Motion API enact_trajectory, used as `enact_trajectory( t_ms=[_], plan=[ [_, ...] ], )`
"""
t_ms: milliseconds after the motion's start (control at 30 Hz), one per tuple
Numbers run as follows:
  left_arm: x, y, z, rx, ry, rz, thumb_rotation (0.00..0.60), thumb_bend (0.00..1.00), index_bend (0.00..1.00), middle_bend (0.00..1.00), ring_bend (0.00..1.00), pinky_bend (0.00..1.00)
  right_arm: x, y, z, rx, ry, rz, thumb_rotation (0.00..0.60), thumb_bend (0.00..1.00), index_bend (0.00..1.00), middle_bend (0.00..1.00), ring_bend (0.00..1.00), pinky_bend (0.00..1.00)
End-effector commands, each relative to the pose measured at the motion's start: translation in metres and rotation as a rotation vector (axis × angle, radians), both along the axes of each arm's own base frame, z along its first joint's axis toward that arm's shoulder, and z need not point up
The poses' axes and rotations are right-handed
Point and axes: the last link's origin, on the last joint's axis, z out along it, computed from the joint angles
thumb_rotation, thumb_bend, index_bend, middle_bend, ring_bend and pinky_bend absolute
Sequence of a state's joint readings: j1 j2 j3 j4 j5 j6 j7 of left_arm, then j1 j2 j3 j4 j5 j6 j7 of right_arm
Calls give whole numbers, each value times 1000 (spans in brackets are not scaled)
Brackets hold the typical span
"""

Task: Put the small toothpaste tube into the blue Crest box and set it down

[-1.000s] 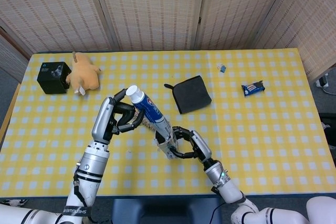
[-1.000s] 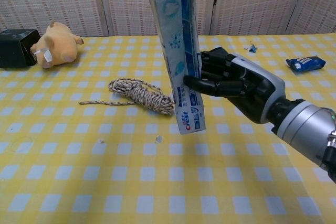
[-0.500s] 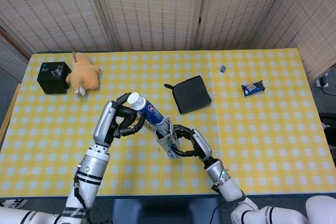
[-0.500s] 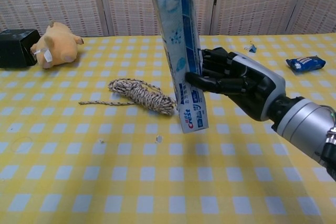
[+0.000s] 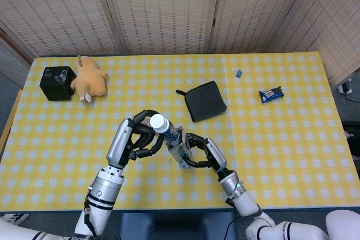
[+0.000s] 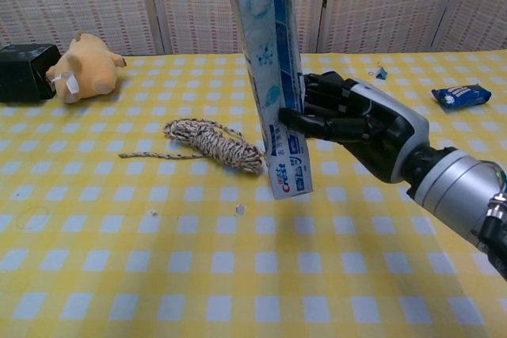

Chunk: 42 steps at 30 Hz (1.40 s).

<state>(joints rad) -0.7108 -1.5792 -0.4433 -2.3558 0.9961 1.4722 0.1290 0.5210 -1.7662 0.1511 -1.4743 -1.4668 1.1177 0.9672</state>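
The blue Crest box (image 6: pixel 276 77) stands nearly upright above the yellow checked tabletop (image 6: pixel 119 275), lifted clear of the cloth, and the right hand (image 6: pixel 356 128) grips it around the lower half, dark fingers (image 6: pixel 305 126) wrapped onto its side. From the head view the box (image 5: pixel 181 153) points straight up at the camera, and the small toothpaste tube (image 5: pixel 164 128) pokes out of its open top, white cap uppermost. The left hand (image 5: pixel 138 139) sits right beside that top end, fingers curled in around the tube's cap end; they look closed on it, though exactly where they touch is hard to make out. The right hand (image 5: pixel 202 153) is on the other side of the box, so the two hands flank it. Just left of the box in the chest view lies a coil of speckled rope (image 6: pixel 210 140), one loose end trailing away from the box. Well beyond that, toward the far left corner, sits a tan plush toy (image 6: pixel 83 65) with a black box (image 6: pixel 20 71) touching or just beside it. Behind the Crest box in the head view lies a dark cloth (image 5: pixel 205 100), further right a small blue clip (image 5: pixel 238 73), and further right again a blue snack packet (image 5: pixel 271 94).
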Motion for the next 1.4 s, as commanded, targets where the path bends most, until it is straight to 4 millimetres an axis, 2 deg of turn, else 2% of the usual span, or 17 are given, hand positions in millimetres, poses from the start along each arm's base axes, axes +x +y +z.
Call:
enact_trajectory(
  t_ms=[33,133,233,367,733,1067,1233,1400],
  plan=[
    [-1,0,-1,-7,8,1,600,297,362,1000,1000,1000,0,0,0,0,0,0,600,346,563,312,382,447],
    [-1,2,-2,-20,8,9,600,224,237,1000,1000,1000,1,2,0,-1,0,5,600,346,563,312,383,446],
    [-2,3,-1,-27,11,6,600,193,132,1000,1000,1000,1,2,1,-2,1,6,600,346,563,312,383,447],
    [-2,3,-1,-36,10,-4,600,173,48,1000,1000,1000,1,2,1,0,0,6,600,346,563,312,382,447],
    [-1,1,7,19,-12,-29,600,171,33,1000,1000,1000,0,6,6,2,-35,22,600,346,561,311,382,445],
    [-7,1,9,35,-5,-22,600,176,46,1000,1000,1000,-5,6,6,-8,-33,26,600,346,484,297,369,436],
    [-12,-1,7,16,48,-40,600,177,113,1000,1000,1000,-7,5,4,0,-37,21,600,346,482,297,367,435],
    [-24,-13,5,40,137,-87,600,179,111,1000,1000,1000,-7,3,7,20,-66,7,600,346,482,297,369,435]
  ],
)
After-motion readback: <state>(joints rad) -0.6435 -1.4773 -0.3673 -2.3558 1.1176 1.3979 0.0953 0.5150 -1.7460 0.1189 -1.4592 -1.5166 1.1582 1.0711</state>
